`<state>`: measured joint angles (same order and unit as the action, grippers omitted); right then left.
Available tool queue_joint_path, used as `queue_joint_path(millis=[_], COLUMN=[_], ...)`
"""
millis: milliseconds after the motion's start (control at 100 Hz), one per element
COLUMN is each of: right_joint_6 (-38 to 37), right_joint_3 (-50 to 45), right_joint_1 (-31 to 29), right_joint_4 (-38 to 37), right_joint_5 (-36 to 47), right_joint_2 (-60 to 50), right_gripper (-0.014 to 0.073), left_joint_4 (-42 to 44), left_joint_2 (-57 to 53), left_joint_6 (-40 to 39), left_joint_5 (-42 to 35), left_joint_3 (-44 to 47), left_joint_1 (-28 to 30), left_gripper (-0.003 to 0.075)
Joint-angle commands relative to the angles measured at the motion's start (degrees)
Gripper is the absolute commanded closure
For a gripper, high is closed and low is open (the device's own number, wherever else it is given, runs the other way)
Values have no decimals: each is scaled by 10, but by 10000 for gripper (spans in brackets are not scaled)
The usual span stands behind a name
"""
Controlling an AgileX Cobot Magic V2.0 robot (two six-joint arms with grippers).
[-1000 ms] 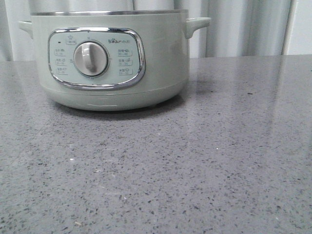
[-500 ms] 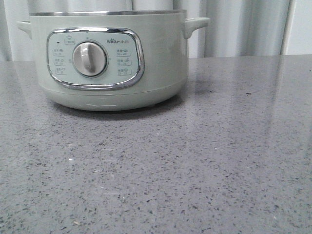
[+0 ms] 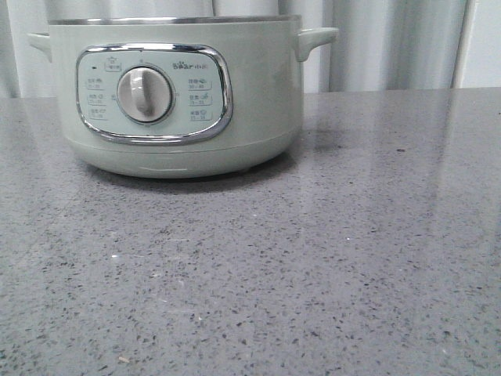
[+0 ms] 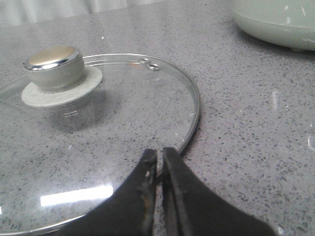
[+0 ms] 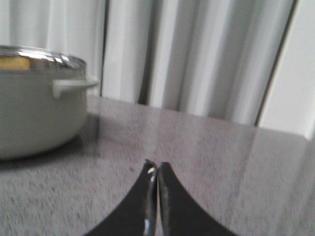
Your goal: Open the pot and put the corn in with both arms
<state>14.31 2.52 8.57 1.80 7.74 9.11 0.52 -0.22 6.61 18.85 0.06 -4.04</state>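
The pale-green pot (image 3: pixel 176 98) stands on the grey counter at the back left, its lid off; it also shows in the right wrist view (image 5: pixel 34 113) and its base in the left wrist view (image 4: pixel 280 22). A bit of yellow corn (image 5: pixel 14 63) shows inside the pot under the steel rim. The glass lid (image 4: pixel 88 132) with its pale knob (image 4: pixel 53 66) lies flat on the counter. My left gripper (image 4: pixel 159 152) is shut and empty, just above the lid's edge. My right gripper (image 5: pixel 156 166) is shut and empty, above the counter to the right of the pot. Neither gripper shows in the front view.
The speckled grey counter (image 3: pixel 313 258) stretches in front of and to the right of the pot. Pale curtains (image 3: pixel 391 43) hang behind it. The pot's right side handle (image 3: pixel 315 37) sticks out toward the right.
The pot has stayed in the same place in the front view. Nothing has visibly changed.
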Motion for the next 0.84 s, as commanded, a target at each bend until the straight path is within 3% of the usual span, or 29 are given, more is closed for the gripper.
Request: queue_joint_path(millis=[0, 50, 130, 480, 830], right_joint_6=[5, 5, 5, 5, 5], right_joint_3=[-25, -45, -39, -43, -43], right_joint_1=[-14, -23, -36, -40, -40], right_joint_4=[6, 3, -9, -9, -12], right_joint_5=[65, 62, -28, -257, -246], right_joint_2=[-22, -40, -69, -109, -109], right_gripper=[650, 649, 650, 649, 649], left_joint_4=[0, 0, 0, 0, 0], left_joint_2=[-19, -19, -19, -19, -19], left_joint_6=[-5, -5, -5, -5, -5], left_joint_5=[-21, -21, -21, -22, -22], left_joint_3=[4, 4, 4, 4, 4], left_joint_1=[1, 1, 1, 1, 1], left_gripper=[741, 741, 741, 741, 741])
